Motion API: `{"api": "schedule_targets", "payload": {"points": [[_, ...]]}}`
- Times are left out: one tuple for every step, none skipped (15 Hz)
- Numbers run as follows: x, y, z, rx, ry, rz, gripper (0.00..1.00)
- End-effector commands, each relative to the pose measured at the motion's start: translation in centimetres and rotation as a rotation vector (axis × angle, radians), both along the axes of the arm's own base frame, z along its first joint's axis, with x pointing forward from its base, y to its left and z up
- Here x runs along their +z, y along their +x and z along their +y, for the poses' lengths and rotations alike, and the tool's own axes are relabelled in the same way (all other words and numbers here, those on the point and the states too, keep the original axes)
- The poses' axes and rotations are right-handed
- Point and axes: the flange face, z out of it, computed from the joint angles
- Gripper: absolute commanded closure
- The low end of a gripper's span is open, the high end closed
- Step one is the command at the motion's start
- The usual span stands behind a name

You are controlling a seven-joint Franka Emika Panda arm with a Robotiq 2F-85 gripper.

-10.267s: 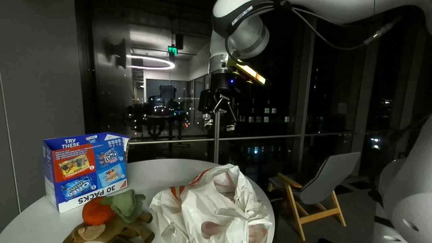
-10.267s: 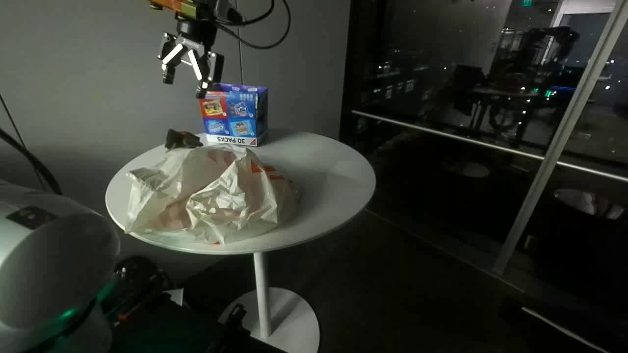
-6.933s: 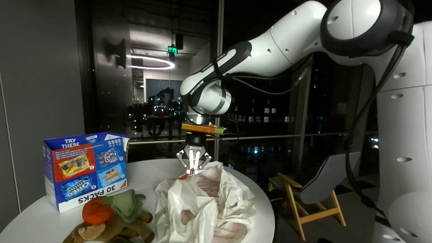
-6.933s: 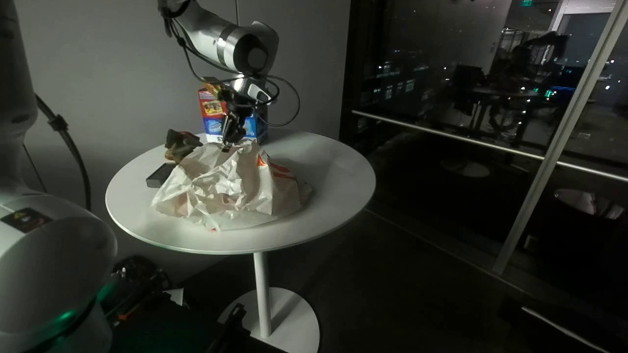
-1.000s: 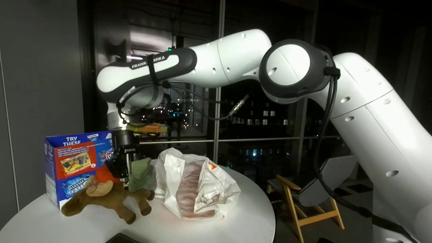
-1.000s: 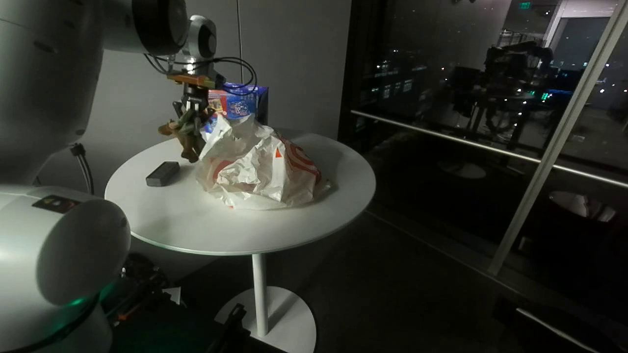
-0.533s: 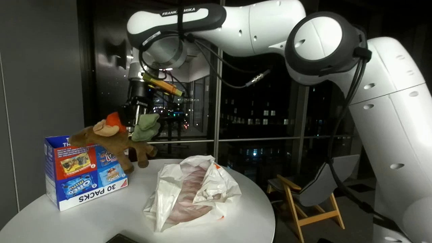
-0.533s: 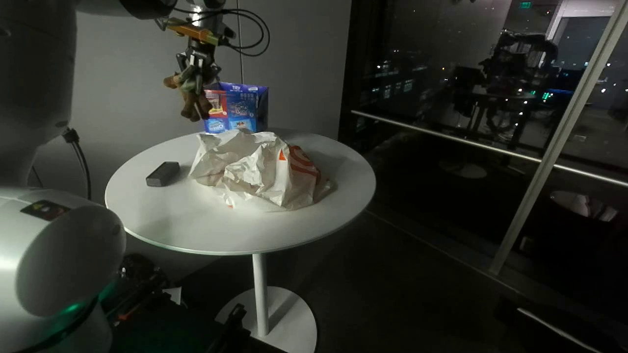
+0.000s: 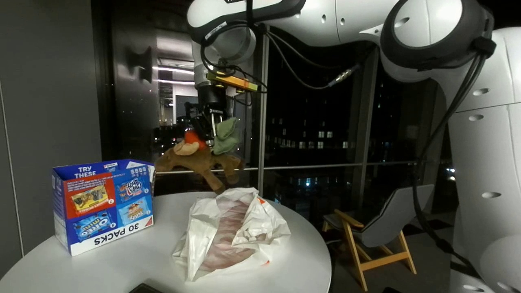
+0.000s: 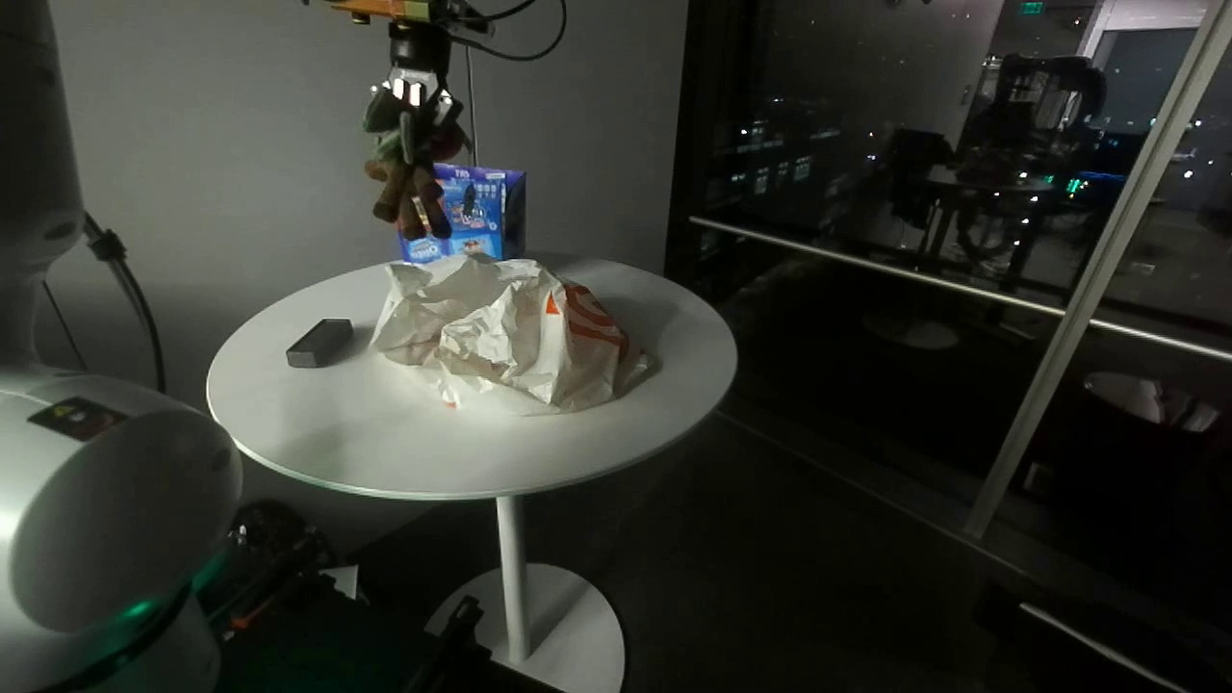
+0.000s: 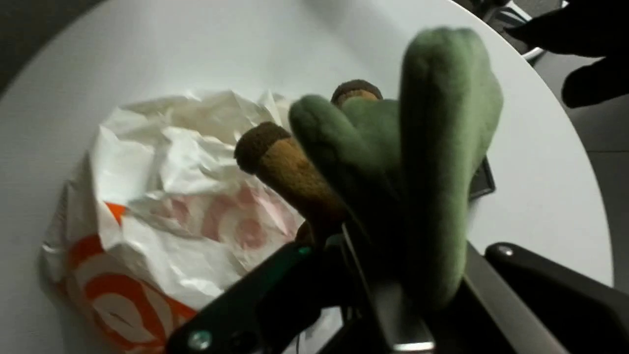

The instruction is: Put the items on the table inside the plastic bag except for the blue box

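My gripper (image 9: 209,140) is shut on a brown plush animal (image 9: 199,159) with green and orange-red parts. The toy hangs in the air above the table, with its legs near the far rim of the white plastic bag (image 9: 203,228). Green plush (image 11: 437,147) hides my fingertips in the wrist view. The crumpled bag lies on the table, its pinkish inside (image 9: 230,234) showing through a gap. A dark grey block (image 10: 320,343) lies beside the bag, mostly cut off or covered in other views. The blue box (image 9: 106,203) stands at the table's far side.
The round white table (image 10: 664,385) ends in a curved edge close to the bag. A wall (image 9: 49,101) rises behind the blue box. A metal rail (image 9: 309,166) runs along the window, and a chair (image 9: 390,219) stands on the floor.
Earlier my gripper was at the bag's rim, and the bag has shifted and spread. Over the last second, the held toy has risen off the table and moved from the blue box toward the bag.
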Motion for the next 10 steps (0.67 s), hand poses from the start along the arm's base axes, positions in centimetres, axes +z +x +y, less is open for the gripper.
{"api": "schedule_targets", "payload": {"points": [[0.1, -3.8, -2.9, -0.108, -0.158, 0.086, 0.88], [-0.4, -4.4, -3.7, -0.128, -0.204, 0.126, 0.88], [-1.4, -4.7, -4.3, -0.145, -0.245, 0.172, 0.88], [-2.1, -5.1, -4.8, -0.161, -0.282, 0.221, 0.88], [-3.3, -5.3, -5.0, -0.162, -0.314, 0.280, 0.88], [-4.4, -5.5, -5.3, -0.168, -0.352, 0.326, 0.88], [-5.9, -5.6, -5.1, -0.157, -0.380, 0.383, 0.88], [-7.4, -5.6, -5.0, -0.143, -0.411, 0.435, 0.88], [-8.6, -5.7, -4.6, -0.120, -0.430, 0.488, 0.88], [-9.9, -5.5, -4.2, -0.094, -0.439, 0.531, 0.88]]}}
